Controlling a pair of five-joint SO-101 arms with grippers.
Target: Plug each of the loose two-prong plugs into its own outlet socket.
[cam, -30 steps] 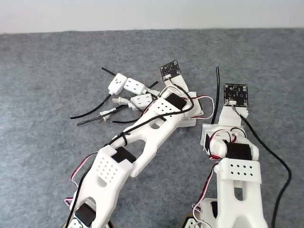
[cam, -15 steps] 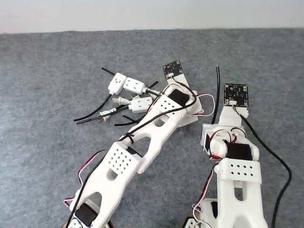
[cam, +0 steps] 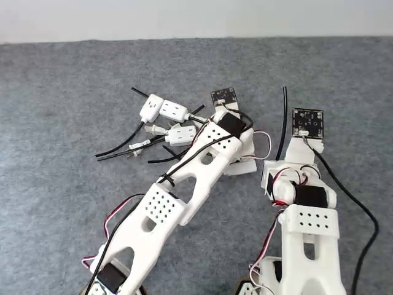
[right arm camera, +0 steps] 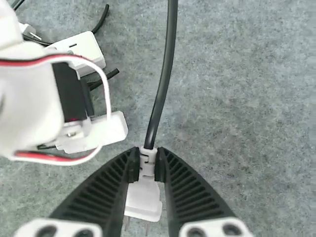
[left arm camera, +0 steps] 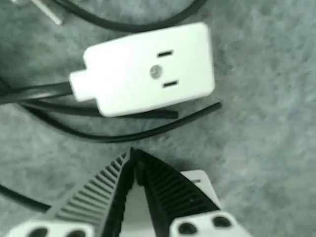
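My left gripper [left arm camera: 132, 155] is shut with its tips together, just short of a white outlet socket [left arm camera: 148, 69] that lies face up on the grey mat, its slots showing. In the high view this socket [cam: 182, 134] lies beside the left arm's wrist [cam: 224, 126]. A second socket [cam: 174, 111] lies farther back, end to end with another white socket [cam: 151, 108]. A loose plug [cam: 136, 147] with bare prongs rests to their left. My right gripper [right arm camera: 146, 152] is shut on a white two-prong plug [right arm camera: 143, 192], whose black cable [right arm camera: 165, 64] runs away over the mat.
Several black cables [cam: 116, 147] cross around the sockets. The left arm's wrist [right arm camera: 34, 98] sits close beside my right gripper. A pale wall [cam: 196, 18] borders the mat at the back. Open mat [cam: 61, 203] lies to the left and at the far right.
The left arm has swung, its elbow moving right and its wrist drawing back a little. The near socket shifted slightly. The right arm barely moved.
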